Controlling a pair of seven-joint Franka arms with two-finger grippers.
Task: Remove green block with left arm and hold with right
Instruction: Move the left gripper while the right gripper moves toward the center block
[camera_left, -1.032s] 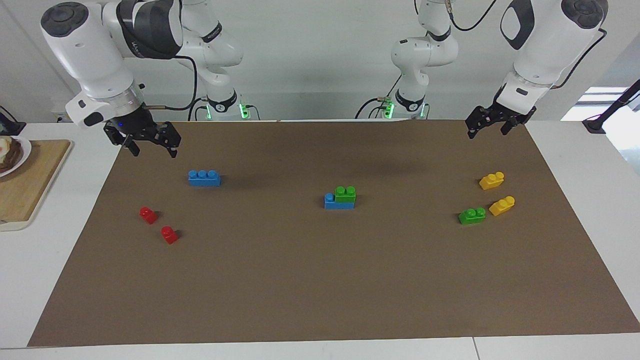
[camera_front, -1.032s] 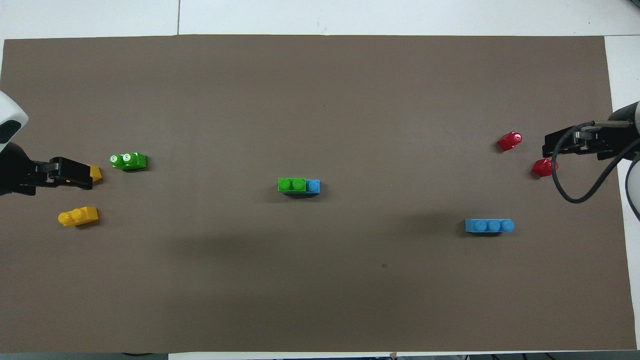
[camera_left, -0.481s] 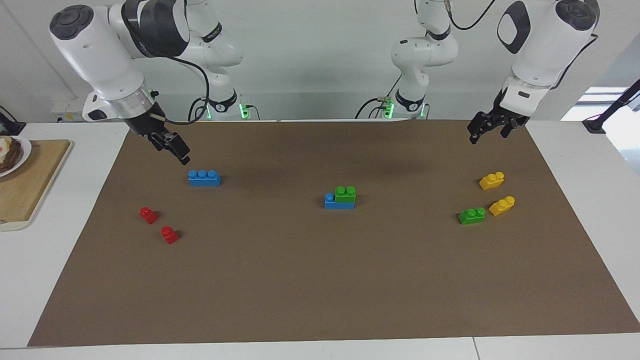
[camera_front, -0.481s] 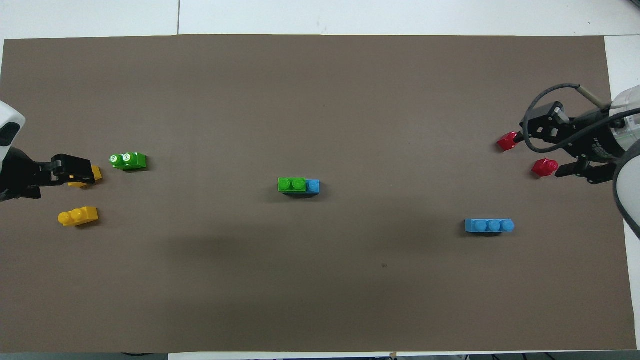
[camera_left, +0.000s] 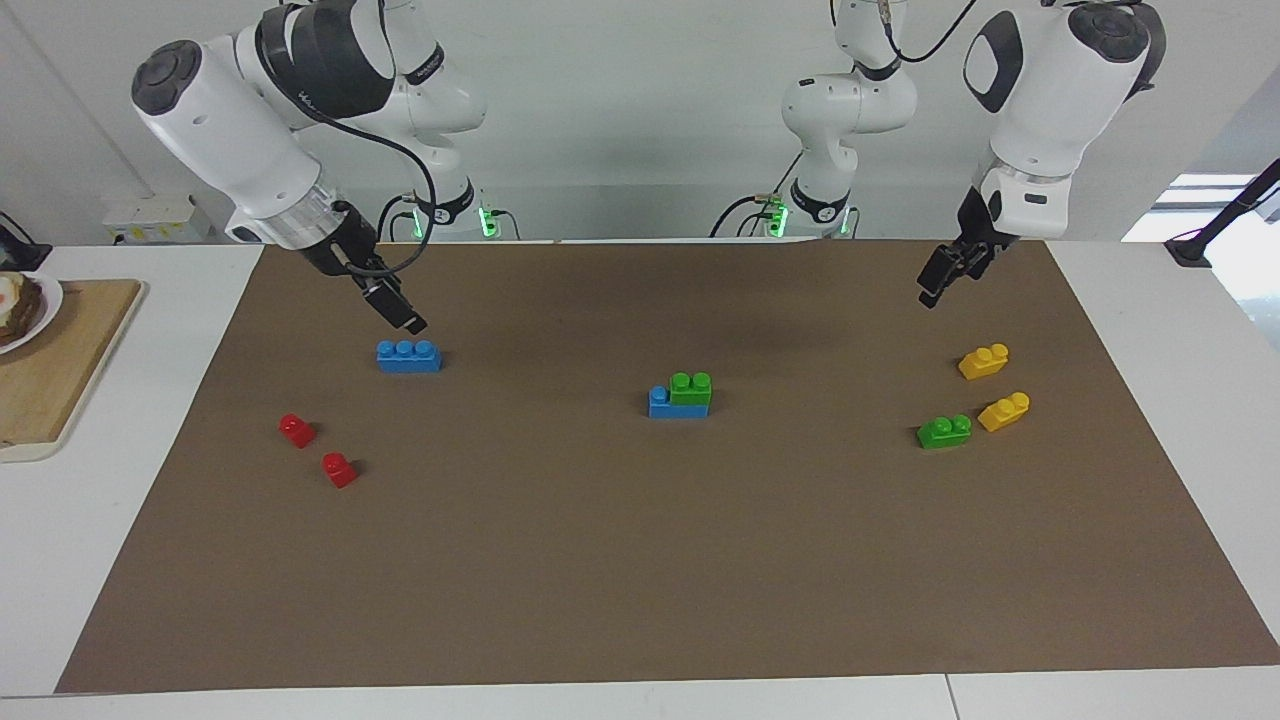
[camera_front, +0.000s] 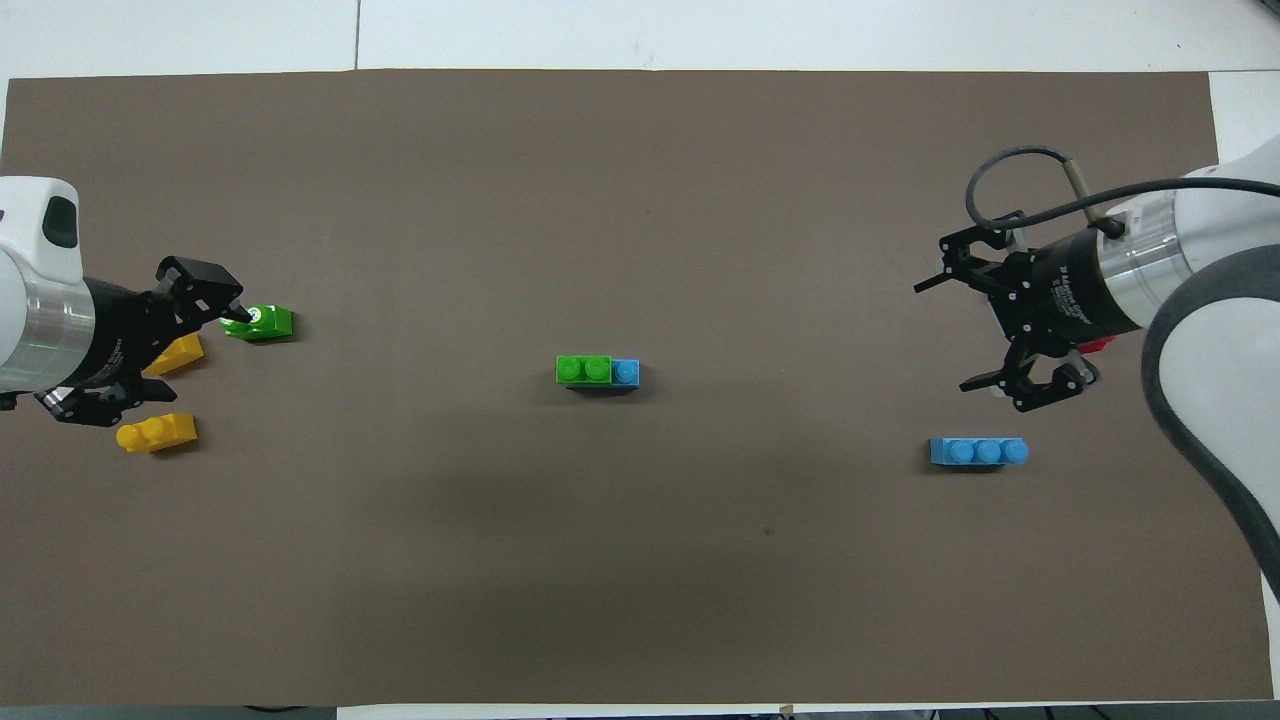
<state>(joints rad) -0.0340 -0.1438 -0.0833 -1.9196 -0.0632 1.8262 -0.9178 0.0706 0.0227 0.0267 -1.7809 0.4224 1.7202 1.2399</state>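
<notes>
**Facing view: both arms are hanging above the mat, with the stacked green block untouched**

Facing view is showing a brown mat (camera_left: 640, 560) on a white table. Near the mat's middle, the green block (camera_left: 691, 388) is sitting pressed onto a blue brick (camera_left: 668, 404), covering two of its studs and leaving one blue stud bare at the end toward the right arm.

The right gripper (camera_left: 400, 317) is hanging high in the air, off to one side of a second blue brick (camera_left: 409, 356), which is lying toward the right arm's end of the table, well apart from the stack. In the overhead view its fingers are standing wide apart and holding nothing. The left gripper (camera_left: 932, 285) is hanging in the air over the mat at the left arm's end, well apart from the stack. Its fingers are also standing wide apart and holding nothing.

Judging by this, the task is only beginning. Nothing is gripped: the right arm is yet to hold the blue brick under the stack, and the left arm is yet to pull the green block off.

A loose green brick (camera_left: 945, 431) and two yellow bricks (camera_left: 983, 361) are lying toward the left arm's end of the stack; two red bricks (camera_left: 297, 430) are lying toward the right arm's end.

Lettering is showing on the right arm's wrist, but it cannot be read.
</notes>
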